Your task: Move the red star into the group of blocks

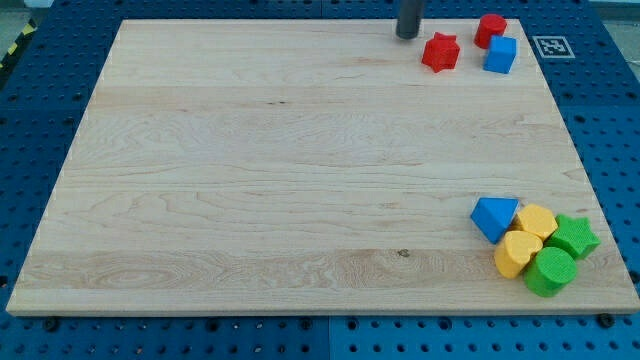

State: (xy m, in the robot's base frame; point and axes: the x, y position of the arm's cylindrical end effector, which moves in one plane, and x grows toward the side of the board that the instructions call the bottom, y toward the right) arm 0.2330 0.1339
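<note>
The red star (440,52) lies near the view's top right on the wooden board (250,180). My tip (407,36) stands just to the star's upper left, a small gap apart from it. A group of blocks sits at the view's bottom right: a blue triangle (494,217), a yellow hexagon (537,221), a yellow heart (516,254), a green star (574,237) and a green cylinder (551,272). They touch one another.
A red round-edged block (490,29) and a blue cube (501,55) sit right of the red star at the view's top right. A black-and-white marker tag (552,46) lies beside the board's top right corner. Blue pegboard surrounds the board.
</note>
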